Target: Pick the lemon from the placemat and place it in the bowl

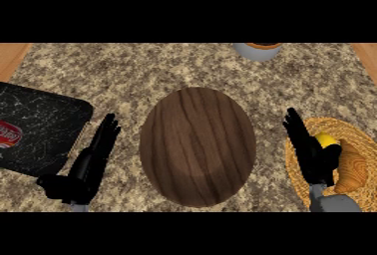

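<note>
A yellow lemon (327,139) lies on a round woven placemat (336,125) at the right edge of the counter. My right hand (309,154) is over the placemat's left part, fingers straight and pointing away, right beside the lemon on its left and partly hiding it. Its thumb sits just below the lemon, and the hand is open. A large oval wooden bowl (197,147) stands in the middle with nothing in it. My left hand (92,162) rests open at the lower left, fingers up, between the bowl and a black tray.
A croissant (351,167) lies on the placemat just right of my right hand. A black tray (40,127) with a red-labelled item (7,133) sits at the left. A grey cup (258,50) stands at the far edge.
</note>
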